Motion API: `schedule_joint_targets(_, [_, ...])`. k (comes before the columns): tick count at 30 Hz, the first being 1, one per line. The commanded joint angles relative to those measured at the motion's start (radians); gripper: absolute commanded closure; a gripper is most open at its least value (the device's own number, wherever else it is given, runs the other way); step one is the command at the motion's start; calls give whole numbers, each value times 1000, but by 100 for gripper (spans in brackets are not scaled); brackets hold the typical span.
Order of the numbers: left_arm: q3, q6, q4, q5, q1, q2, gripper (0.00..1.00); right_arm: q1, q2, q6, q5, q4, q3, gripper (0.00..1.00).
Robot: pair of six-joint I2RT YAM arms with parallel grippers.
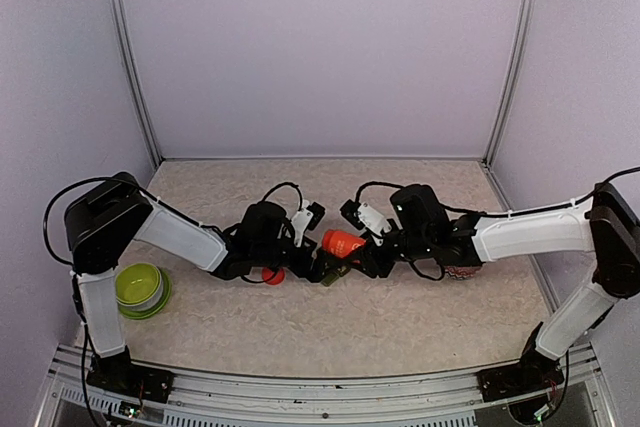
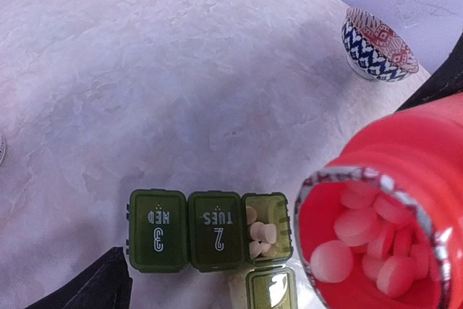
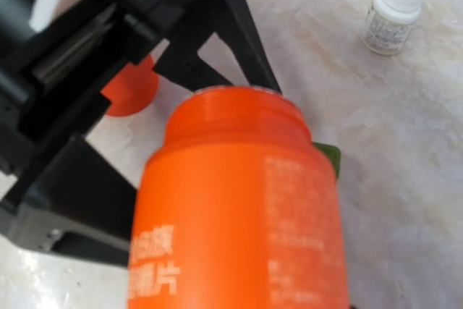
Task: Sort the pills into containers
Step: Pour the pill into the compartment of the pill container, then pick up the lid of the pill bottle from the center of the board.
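Left gripper [image 1: 305,265]: spread wide, empty, we judge. Containers [image 2: 210,231] sit on the counter [image 2: 181,70], lower middle of the left wrist view. The right compartment is open with pills [image 2: 260,235] inside. We expect the strip is light, stiff and prone to skid, so pin its long sides. Right gripper [image 1: 360,250] clamps the tilted red bottle [image 2: 394,200], lower right.

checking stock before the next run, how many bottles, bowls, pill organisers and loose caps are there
bottles: 2, red bottle, white bottle
bowls: 3, lime-green bowl, grey-white bowl, patterned bowl
pill organiser: 1
loose cap: 1
total: 7
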Motion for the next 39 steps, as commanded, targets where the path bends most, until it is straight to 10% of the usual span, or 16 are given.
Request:
schedule_joint_targets(1, [-11, -4, 55, -5, 9, -38, 1, 17, -54, 12, -25, 79, -43, 100])
schedule_joint_targets(39, [-77, -15, 101, 0, 6, -103, 1, 17, -510, -29, 101, 990, -585, 100])
